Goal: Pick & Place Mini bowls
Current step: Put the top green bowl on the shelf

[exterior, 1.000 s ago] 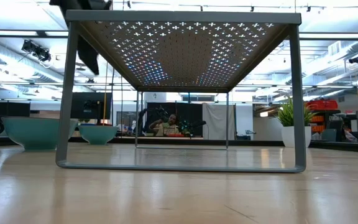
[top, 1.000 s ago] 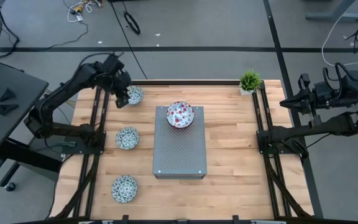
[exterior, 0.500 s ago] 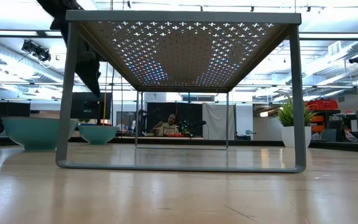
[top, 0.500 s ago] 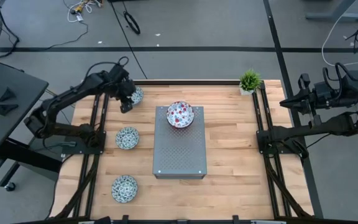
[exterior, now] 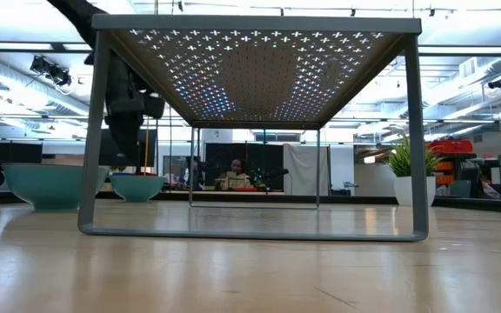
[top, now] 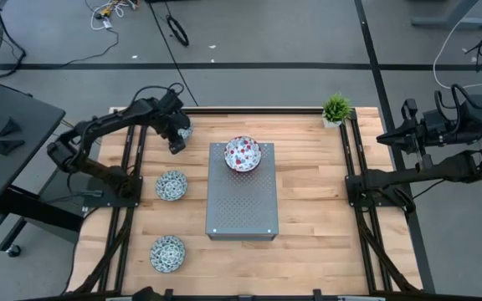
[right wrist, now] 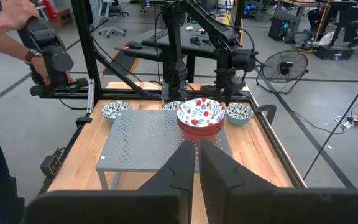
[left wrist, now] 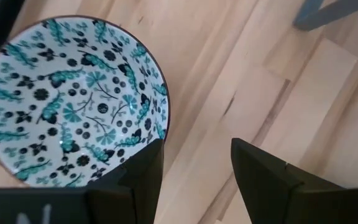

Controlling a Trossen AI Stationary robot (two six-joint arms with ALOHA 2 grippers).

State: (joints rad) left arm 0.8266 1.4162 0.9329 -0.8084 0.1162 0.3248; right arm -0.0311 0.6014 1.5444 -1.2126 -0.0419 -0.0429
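While left arm reaches over far bowl [top: 182, 130] | left fingers [left wrist: 143, 180] apart | right fingers [right wrist: 185, 165] closed

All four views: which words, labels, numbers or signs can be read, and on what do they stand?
"N" (uncertain): a pale letter on the left gripper's dark body, in its wrist view; the rest is cut off.
Bowl: pattern only, no text.
Grey box: holes only, no text.
Room behind: nothing readable.
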